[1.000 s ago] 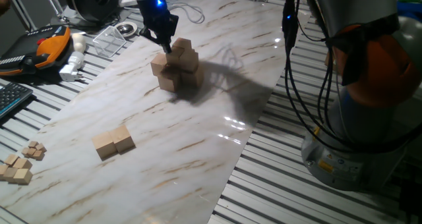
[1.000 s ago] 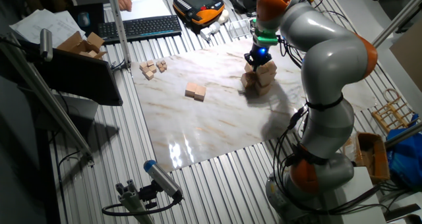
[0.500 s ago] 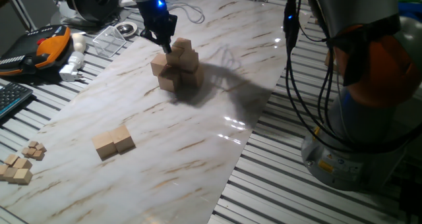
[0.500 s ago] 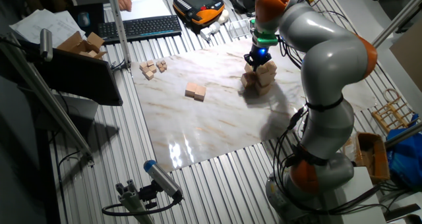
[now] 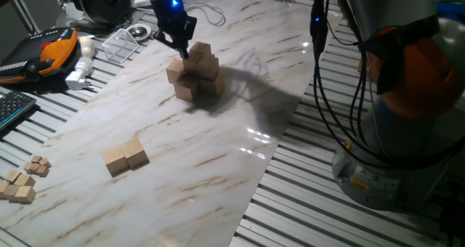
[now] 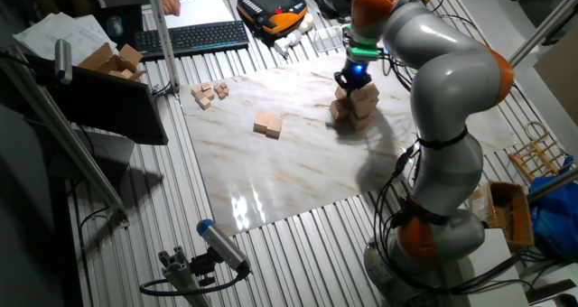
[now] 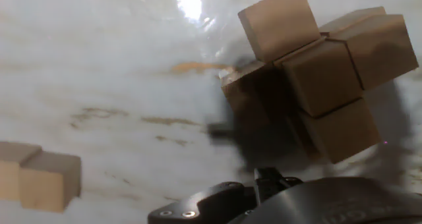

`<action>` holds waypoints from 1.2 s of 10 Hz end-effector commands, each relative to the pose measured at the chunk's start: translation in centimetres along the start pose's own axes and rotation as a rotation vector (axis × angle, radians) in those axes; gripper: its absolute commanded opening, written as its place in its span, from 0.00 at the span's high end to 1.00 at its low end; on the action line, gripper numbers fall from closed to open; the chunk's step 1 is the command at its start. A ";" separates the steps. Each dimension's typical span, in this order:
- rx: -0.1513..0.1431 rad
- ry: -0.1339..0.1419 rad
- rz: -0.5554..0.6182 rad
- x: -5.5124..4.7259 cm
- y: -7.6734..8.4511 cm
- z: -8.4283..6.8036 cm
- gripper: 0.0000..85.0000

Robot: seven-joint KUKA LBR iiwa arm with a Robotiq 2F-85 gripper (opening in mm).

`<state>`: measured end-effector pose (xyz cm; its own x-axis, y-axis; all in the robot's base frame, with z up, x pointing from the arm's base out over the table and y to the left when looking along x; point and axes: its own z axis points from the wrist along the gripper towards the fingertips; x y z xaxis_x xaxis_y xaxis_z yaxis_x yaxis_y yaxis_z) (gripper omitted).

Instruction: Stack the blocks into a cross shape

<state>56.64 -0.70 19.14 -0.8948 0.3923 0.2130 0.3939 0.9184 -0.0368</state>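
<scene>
Overhead on a marble-patterned table (image 5: 218, 152), the KUKA arm's gripper (image 5: 182, 49) hangs just beside and above a cross-shaped stack of blocks (image 5: 195, 73), its blue light glowing; its fingers are together. Seen from the other fixed camera, the gripper (image 6: 349, 79) sits at the top of the stack (image 6: 355, 107), with the grey and orange arm (image 6: 442, 81) bending over the table's far side. From the hand camera, the stack (image 7: 316, 79) shows as tan cubes joined face to face in a cross, one cube jutting toward the lens. Two more blocks (image 5: 125, 157) lie side by side, touching, well apart from the stack, toward the near edge of the table. A cluster of tiny cubes (image 5: 22, 180) rests on the marble surface inside the table's corner, near a keyboard (image 5: 11, 107) and an orange pendant (image 5: 45, 49).
</scene>
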 end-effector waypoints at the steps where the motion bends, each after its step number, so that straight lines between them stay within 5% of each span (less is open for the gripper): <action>1: -0.035 0.011 0.303 1.0 5.7 -0.3 1.00; 3: -0.018 0.033 0.401 1.6 10.4 -0.5 1.00; 5: -0.043 0.028 0.491 2.6 12.2 1.1 1.00; 8: -0.069 0.009 0.618 4.3 13.9 2.9 1.00; 12: -0.138 0.038 0.828 4.8 14.6 4.1 1.00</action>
<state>57.23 11.76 15.54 -0.6617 0.7218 0.2026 0.7242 0.6854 -0.0764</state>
